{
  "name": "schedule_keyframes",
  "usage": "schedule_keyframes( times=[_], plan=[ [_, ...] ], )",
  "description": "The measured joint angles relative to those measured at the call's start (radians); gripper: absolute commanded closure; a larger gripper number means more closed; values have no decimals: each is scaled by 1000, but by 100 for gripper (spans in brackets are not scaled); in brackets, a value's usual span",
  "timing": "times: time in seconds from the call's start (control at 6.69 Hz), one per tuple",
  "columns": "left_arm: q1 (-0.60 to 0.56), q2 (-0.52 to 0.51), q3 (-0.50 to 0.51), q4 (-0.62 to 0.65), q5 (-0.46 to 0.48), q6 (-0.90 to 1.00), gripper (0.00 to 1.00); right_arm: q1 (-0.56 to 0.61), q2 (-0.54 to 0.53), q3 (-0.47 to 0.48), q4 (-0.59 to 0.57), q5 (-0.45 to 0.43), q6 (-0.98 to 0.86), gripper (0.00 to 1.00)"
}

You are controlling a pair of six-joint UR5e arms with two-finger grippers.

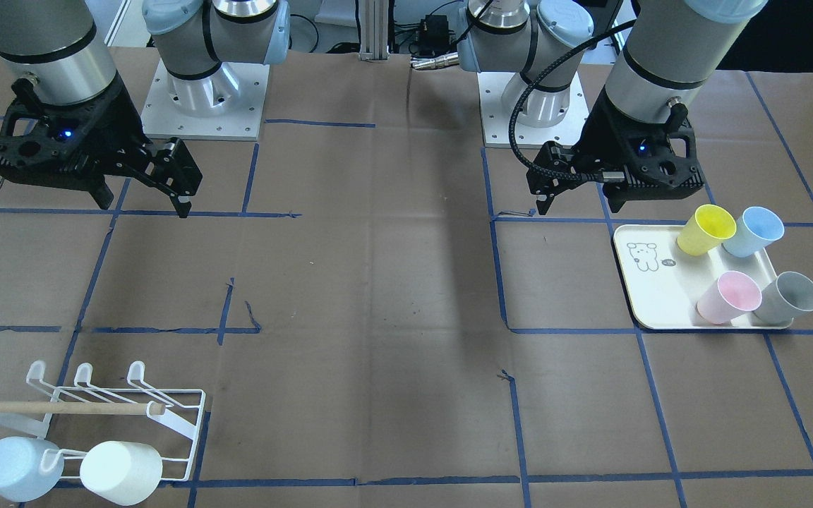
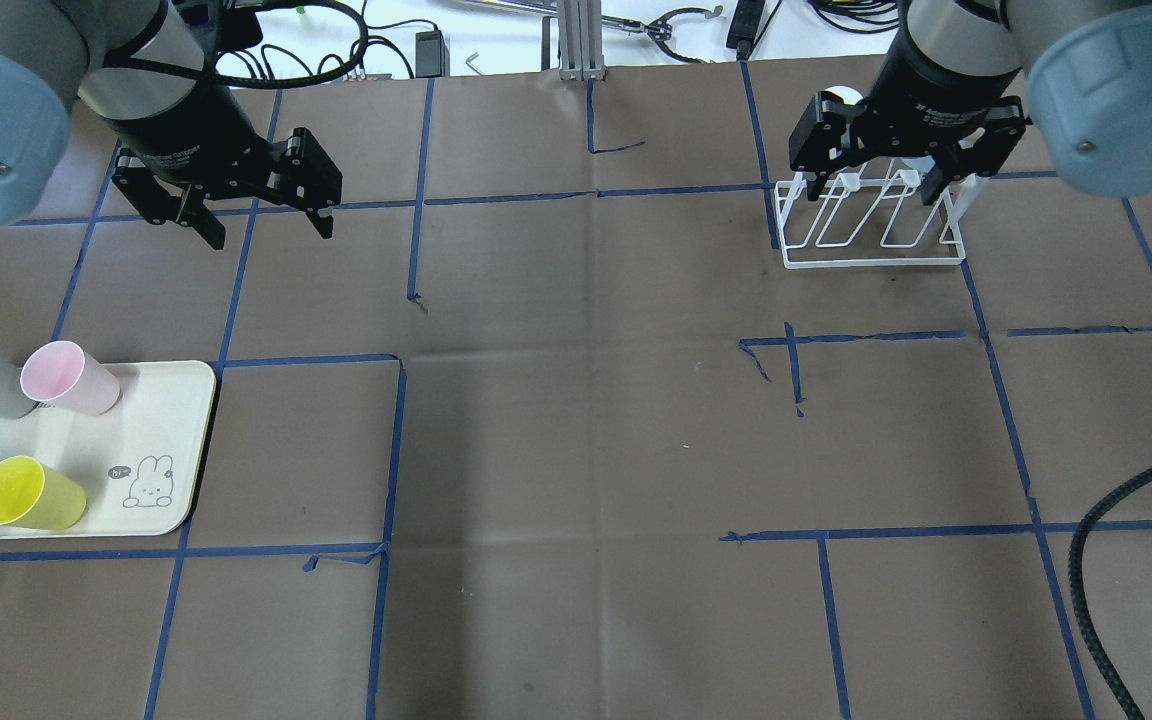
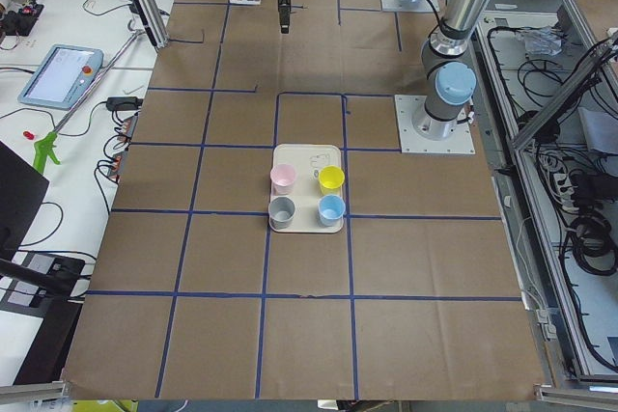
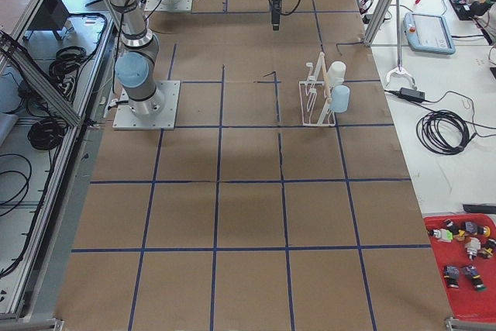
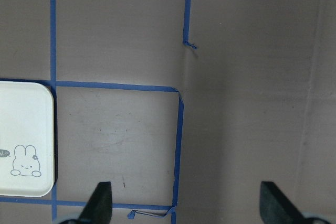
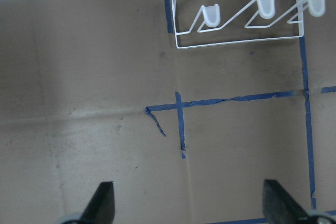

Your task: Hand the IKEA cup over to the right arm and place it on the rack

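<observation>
- You have six cups. Four stand on the tray (image 1: 650,296): yellow (image 1: 706,229), blue (image 1: 754,231), pink (image 1: 729,297) and grey (image 1: 790,298), in two rows of two.
- All four stand upright with their mouths up, so their long axes are vertical. You cannot tell from these views which one the task means.
- The other two cups, a pale blue one (image 1: 15,468) and a white one (image 1: 122,471), hang side by side on the rack (image 1: 166,416). They are tipped over, with their closed bases pointing away from the robot.
- The one rack sits on the robot's right, well apart from the tray on its left. It has one wooden dowel (image 1: 61,408) across it, and three prongs in its other row are bare.
- The left gripper (image 1: 579,204) is spread wide and holds nothing. It hangs above the table near the tray's robot-side edge.
- The right gripper (image 1: 144,203) is likewise released and empty. It is above the table on the robot's side of the rack.
- The table (image 1: 378,296) is covered in creased brown paper marked into squares with blue tape.
- Both arm bases are bolted to the table on metal plates.
- Beyond the table, a white bench holds a teach pendant (image 4: 428,32) and loose cables, and a red bin (image 4: 461,269) holds small parts.
</observation>
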Motion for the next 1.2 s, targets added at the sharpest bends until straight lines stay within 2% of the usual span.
schedule_keyframes(
  times=[0.3, 1.2],
  plan=[
    [0, 0, 0, 0, 0, 0, 0, 35, 0, 3, -43, -3, -4, 0],
    [0, 0, 0, 0, 0, 1, 0, 38, 4, 5, -38, 0, -16, 0]
  ],
)
